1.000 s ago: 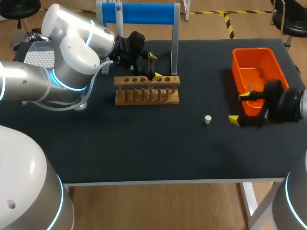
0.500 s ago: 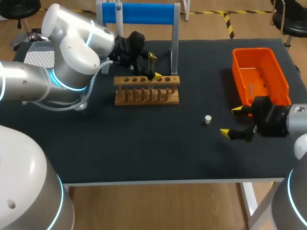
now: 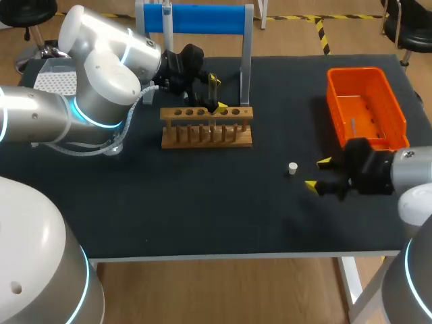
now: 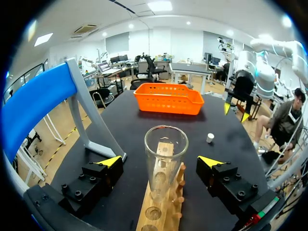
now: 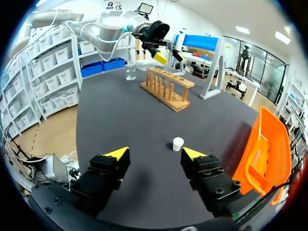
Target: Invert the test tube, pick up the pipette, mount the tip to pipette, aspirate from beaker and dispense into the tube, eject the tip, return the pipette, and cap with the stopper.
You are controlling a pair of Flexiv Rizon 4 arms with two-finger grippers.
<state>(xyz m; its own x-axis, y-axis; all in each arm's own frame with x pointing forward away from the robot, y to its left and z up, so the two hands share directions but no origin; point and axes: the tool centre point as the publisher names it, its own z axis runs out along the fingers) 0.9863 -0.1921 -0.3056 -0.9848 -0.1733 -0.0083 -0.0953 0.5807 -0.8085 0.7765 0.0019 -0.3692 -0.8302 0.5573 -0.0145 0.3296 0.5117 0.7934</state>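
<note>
The right end effector (image 3: 317, 173) has its fingers apart and empty, low over the counter (image 3: 202, 209) just beside the stopper (image 3: 292, 168). A second ago it sat close against the basket (image 3: 366, 101); since then it has swung away from it towards the stopper. That suggests the capping step is at hand: the stopper is about to be picked up, though nothing touches it yet.

The left end effector (image 3: 217, 93) has not moved in that time. It hangs over the rack (image 3: 206, 126), fingers apart.

The head view barely shows the tube. The left wrist view does: the tube (image 4: 165, 159) stands upright in the rack, mouth up, between the left fingers with a gap on each side, so it is not clamped. I cannot tell whether it holds liquid.

The right wrist view shows the stopper lying just ahead of the open fingers, roughly in line with the gap between them, and a beaker (image 5: 129, 72) beyond the rack, which the left arm largely hides from the head view.
</note>
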